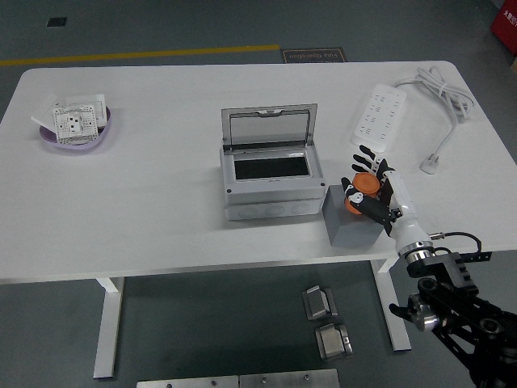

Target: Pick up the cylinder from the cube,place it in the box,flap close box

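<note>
An orange cylinder [362, 192] stands on top of a dark grey cube [349, 222] near the table's front edge, right of centre. My right hand [373, 187] comes in from the lower right and holds its black fingers open around the cylinder, thumb in front and the others behind it. Just left of the cube sits a grey box [271, 174], its hinged lid [268, 125] raised at the back and its dark inside showing. My left arm does not appear.
A white power strip [376, 118] with its cable [440, 101] lies at the back right, close behind my hand. A purple bowl [74, 133] holding white socket parts sits far left. Metal blocks [325, 322] lie on the floor below the table.
</note>
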Controlling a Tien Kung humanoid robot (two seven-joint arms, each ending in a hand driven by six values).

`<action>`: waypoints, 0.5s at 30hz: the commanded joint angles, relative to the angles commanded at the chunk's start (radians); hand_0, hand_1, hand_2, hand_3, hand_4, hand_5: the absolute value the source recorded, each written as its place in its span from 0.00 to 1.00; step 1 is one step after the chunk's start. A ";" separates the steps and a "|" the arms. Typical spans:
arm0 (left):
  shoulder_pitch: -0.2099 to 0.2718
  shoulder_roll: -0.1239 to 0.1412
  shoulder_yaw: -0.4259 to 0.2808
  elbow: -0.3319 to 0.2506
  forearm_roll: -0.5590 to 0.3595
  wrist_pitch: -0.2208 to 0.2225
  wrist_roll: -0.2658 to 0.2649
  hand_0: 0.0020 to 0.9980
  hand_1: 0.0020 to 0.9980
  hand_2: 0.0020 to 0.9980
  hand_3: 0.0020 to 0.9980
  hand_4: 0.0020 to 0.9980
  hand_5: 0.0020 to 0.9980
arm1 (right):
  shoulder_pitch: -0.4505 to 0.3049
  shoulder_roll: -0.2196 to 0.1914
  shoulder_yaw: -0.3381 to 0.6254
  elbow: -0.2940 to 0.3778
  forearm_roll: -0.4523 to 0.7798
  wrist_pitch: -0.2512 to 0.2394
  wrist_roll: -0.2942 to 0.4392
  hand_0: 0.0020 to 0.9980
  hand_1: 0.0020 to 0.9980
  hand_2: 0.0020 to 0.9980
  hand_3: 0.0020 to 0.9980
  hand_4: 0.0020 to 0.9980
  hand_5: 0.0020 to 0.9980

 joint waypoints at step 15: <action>-0.001 0.000 -0.003 0.000 0.001 0.002 -0.002 0.69 0.67 0.58 0.64 0.55 0.35 | 0.004 -0.002 -0.020 0.000 -0.007 0.015 -0.016 0.83 0.83 0.81 0.88 0.59 0.00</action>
